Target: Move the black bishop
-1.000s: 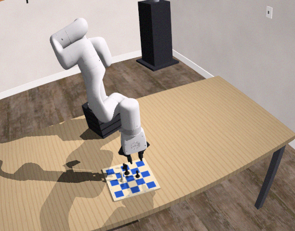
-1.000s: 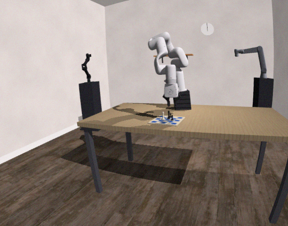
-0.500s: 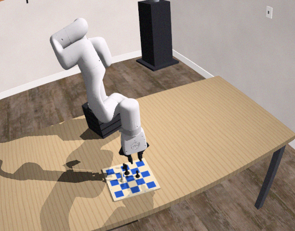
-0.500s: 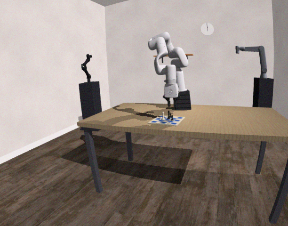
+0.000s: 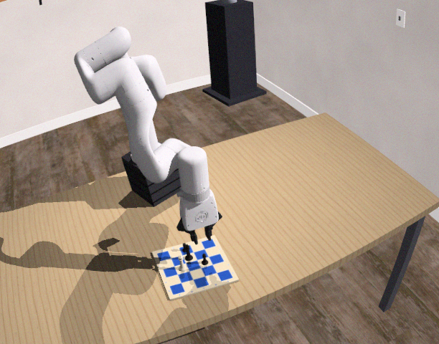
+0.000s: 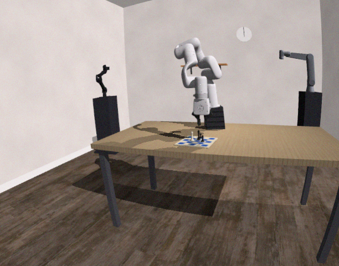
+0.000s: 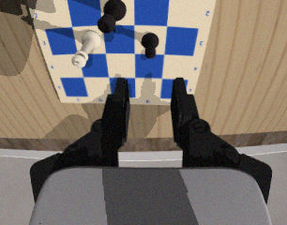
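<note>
A small blue-and-cream chessboard [image 5: 195,268] lies near the table's front edge. It also shows in the wrist view [image 7: 125,25] and in the exterior view [image 6: 196,141]. Three black pieces and one white piece stand upright on it. The tallest black piece [image 5: 189,253] [image 7: 112,14] looks like the bishop. The white piece [image 5: 181,263] [image 7: 86,47] stands to the left. My gripper [image 5: 201,239] [image 7: 150,92] hangs above the board's far side, fingers partly apart, with nothing between them.
The arm's dark base block [image 5: 149,185] sits on the table behind the board. A black pedestal [image 5: 231,51] stands on the floor beyond the table. One other pedestal with a small arm stands at the room's side.
</note>
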`<state>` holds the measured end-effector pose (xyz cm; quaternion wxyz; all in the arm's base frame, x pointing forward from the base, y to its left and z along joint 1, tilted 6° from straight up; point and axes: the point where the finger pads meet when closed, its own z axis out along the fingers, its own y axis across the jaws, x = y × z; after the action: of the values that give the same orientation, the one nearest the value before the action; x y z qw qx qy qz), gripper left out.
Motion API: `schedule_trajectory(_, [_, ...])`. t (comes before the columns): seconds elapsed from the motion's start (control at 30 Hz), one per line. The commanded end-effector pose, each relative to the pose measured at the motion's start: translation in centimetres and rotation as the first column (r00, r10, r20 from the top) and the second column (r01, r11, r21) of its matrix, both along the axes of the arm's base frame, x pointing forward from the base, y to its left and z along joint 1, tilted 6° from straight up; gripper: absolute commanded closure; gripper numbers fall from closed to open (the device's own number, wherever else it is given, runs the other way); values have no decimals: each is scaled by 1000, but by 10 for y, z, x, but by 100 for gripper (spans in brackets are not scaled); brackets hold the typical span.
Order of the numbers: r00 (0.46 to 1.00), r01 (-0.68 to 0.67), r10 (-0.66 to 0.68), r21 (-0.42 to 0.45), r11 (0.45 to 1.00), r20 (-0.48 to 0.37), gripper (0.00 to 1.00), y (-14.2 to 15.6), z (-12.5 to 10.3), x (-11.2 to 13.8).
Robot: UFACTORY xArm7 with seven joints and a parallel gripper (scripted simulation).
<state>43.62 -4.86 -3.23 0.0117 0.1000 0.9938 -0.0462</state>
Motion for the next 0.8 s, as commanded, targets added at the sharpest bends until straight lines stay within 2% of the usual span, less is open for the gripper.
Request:
schedule_trajectory(0.0, [1000, -1, 1, -1, 1000, 4, 63, 0, 1, 1])
schedule_trajectory(0.77, [1000, -1, 1, -1, 1000, 4, 63, -1, -13, 2])
